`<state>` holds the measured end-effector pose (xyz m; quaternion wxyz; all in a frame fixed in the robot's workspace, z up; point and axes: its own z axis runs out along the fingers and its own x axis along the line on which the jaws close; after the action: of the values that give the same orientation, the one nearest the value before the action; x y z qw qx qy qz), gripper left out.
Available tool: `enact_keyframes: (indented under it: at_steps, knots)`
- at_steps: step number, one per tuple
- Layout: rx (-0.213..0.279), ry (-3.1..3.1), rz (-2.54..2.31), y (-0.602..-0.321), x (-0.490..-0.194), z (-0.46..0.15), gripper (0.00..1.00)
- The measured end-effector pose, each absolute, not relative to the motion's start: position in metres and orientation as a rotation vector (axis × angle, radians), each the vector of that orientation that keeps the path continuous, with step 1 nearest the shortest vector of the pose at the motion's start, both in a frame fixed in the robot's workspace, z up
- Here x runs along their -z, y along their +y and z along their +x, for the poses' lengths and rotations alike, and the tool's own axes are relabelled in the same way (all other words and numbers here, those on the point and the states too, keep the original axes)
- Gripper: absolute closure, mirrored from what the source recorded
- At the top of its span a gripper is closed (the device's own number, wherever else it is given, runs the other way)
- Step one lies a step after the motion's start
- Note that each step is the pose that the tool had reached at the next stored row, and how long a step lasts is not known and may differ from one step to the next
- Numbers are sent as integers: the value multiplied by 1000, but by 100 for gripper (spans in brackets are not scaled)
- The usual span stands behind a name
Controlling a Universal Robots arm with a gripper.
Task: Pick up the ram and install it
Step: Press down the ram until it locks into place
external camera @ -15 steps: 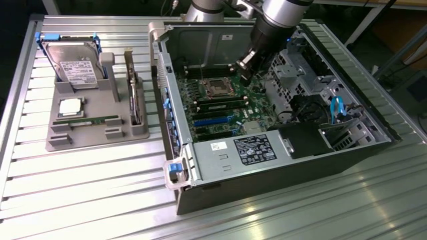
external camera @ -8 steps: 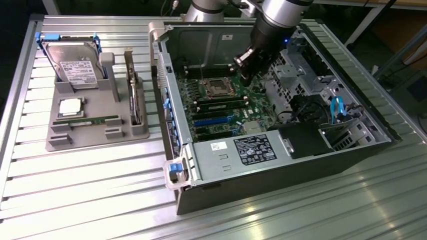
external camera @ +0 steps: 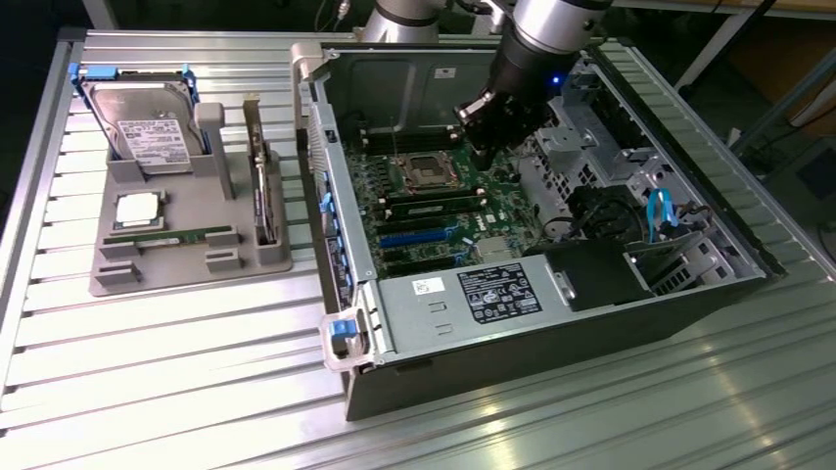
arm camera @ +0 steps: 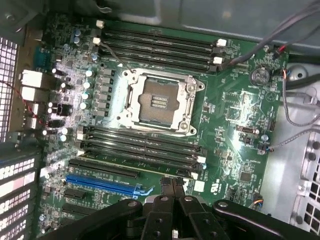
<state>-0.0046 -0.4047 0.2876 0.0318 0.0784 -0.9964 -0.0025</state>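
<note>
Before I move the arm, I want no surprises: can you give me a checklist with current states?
1. Gripper free: ok, shut on nothing, over the motherboard.
2. Ram located: ok, lying in the grey tray.
3. Ram picked up: not ok.
4. Computer case open: ok.
5. Memory slots free: ok, this bank looks empty.
6. Slot latches open: cannot tell.

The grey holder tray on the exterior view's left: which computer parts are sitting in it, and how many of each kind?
Hard drive: 1
Processor chip: 1
Ram stick: 1
Upright flat part, standing on edge, kind unclear: 1
Total: 4
</note>
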Motion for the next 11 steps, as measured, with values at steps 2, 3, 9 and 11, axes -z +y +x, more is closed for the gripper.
enact_keyframes:
  at_steps: [2, 3, 9, 11]
  knots:
    - [-2, -3071, 196, -405, -288, -5, 89]
    - [-2, -3071, 196, -405, -288, -5, 89]
    - [0, -3074, 152, -405, -288, -5, 89]
    - [1, -3075, 131, -405, -288, -5, 89]
